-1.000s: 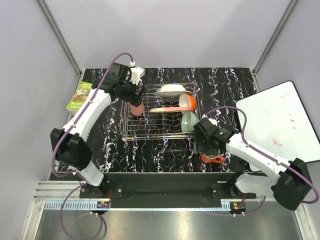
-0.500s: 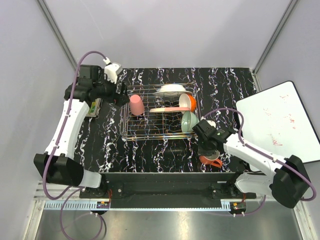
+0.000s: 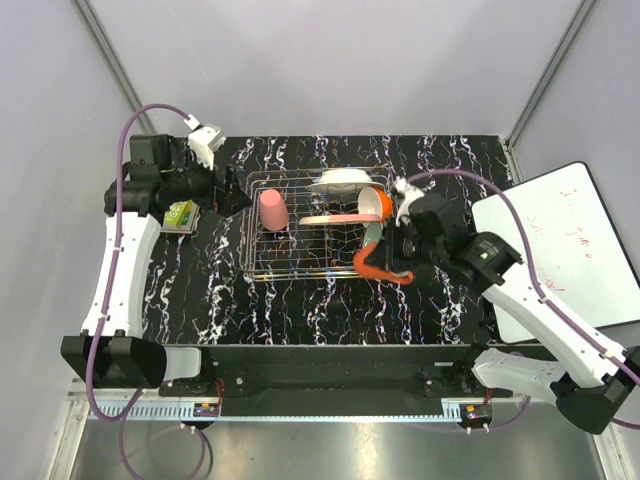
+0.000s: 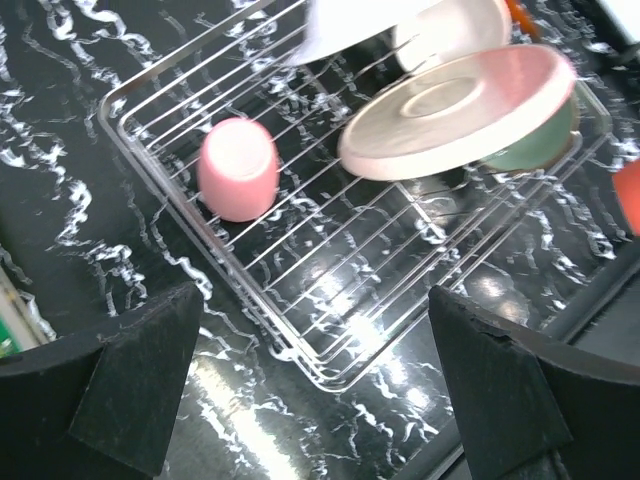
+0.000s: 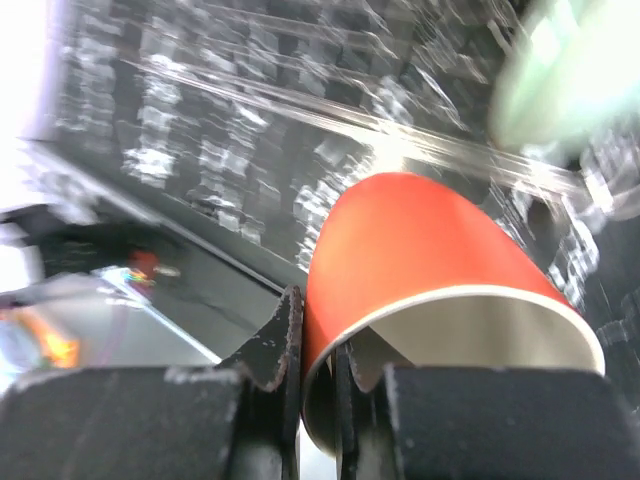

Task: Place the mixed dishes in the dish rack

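The dish rack (image 3: pixel 300 262) is a silver wire rack in mid-table. In it are a pink cup (image 3: pixel 272 210), a white plate (image 3: pixel 340 181), a peach-pink plate (image 3: pixel 330 218), an orange bowl (image 3: pixel 380 205) and a pale green bowl (image 3: pixel 374 235). My right gripper (image 3: pixel 392 258) is shut on the rim of the orange mug (image 3: pixel 368 263), held in the air over the rack's front right corner. In the right wrist view the mug (image 5: pixel 420 250) fills the middle, its wall pinched between my fingertips (image 5: pixel 288 335). My left gripper (image 3: pixel 226 190) stands open and empty left of the rack, looking at the cup (image 4: pixel 238 168) and peach plate (image 4: pixel 455 100).
A green book (image 3: pixel 181 215) lies at the table's left edge under the left arm. A whiteboard (image 3: pixel 560 245) leans off the right side. Grey walls close in the back and sides. Black marbled tabletop (image 3: pixel 300 305) shows in front of the rack.
My right gripper closed on the orange mug at the front right of the table and lifted it towards the rack. The left arm drew back leftwards from the pink cup.
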Robot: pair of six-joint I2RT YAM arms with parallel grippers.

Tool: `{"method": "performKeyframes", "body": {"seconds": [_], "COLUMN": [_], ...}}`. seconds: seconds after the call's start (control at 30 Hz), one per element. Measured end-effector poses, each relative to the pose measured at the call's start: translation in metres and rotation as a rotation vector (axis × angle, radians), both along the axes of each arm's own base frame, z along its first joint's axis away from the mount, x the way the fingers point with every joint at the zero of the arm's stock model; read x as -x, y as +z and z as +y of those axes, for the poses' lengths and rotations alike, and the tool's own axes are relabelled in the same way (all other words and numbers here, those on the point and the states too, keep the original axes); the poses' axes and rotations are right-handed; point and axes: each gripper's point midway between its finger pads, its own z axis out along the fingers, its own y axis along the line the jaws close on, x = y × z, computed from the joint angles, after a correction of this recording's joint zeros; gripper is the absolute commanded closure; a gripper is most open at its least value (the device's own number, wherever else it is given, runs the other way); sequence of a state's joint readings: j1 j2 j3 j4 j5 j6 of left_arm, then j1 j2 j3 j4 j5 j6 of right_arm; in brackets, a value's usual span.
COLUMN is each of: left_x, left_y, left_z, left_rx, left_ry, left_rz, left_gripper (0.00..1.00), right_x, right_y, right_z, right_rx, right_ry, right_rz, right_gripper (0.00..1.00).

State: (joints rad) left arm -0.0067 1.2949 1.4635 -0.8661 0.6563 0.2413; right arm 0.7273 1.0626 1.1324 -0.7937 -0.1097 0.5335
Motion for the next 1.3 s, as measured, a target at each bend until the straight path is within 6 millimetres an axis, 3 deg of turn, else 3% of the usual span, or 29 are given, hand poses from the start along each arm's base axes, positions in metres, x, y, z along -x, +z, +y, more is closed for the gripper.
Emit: {"method": "performKeyframes", "body": {"seconds": [0.1, 0.2, 0.3, 0.53, 0.83, 1.0, 1.17, 1.3], "left_x": [-0.002, -0.006, -0.008, -0.007, -0.004, -0.006, -0.003, -0.006], "left_y": [0.013, 0.027, 0.030, 0.042, 0.079, 0.090, 0.091, 0.088], "left_z": [-0.004, -0.009, -0.013, -0.024, -0.040, -0.049, -0.069, -0.072], "left_rx": [0.050, 0.099, 0.136, 0.220, 0.403, 0.445, 0.448, 0.447], "left_ry": [-0.016, -0.030, -0.037, -0.067, -0.131, -0.159, -0.216, -0.223], "left_rz": [-0.006, -0.018, -0.006, 0.002, -0.002, -0.017, -0.021, -0.018], "left_gripper": [0.01, 0.01, 0.01, 0.01, 0.01, 0.01, 0.01, 0.01], "right_x": [-0.010, -0.021, -0.035, -0.064, -0.138, -0.149, -0.163, -0.163], "right_y": [0.057, 0.099, 0.122, 0.134, 0.172, 0.184, 0.169, 0.170], "right_z": [0.022, 0.043, 0.064, 0.111, 0.087, 0.100, 0.109, 0.109], "right_rx": [-0.123, -0.222, -0.290, -0.485, -0.976, -1.183, -1.279, -1.316], "right_ry": [0.063, 0.120, 0.164, 0.249, 0.142, 0.196, 0.194, 0.196], "right_rz": [-0.116, -0.212, -0.269, -0.212, -0.134, -0.030, 0.125, 0.187], "right_gripper": [1.00, 1.00, 1.00, 1.00, 1.00, 1.00, 1.00, 1.00]}}
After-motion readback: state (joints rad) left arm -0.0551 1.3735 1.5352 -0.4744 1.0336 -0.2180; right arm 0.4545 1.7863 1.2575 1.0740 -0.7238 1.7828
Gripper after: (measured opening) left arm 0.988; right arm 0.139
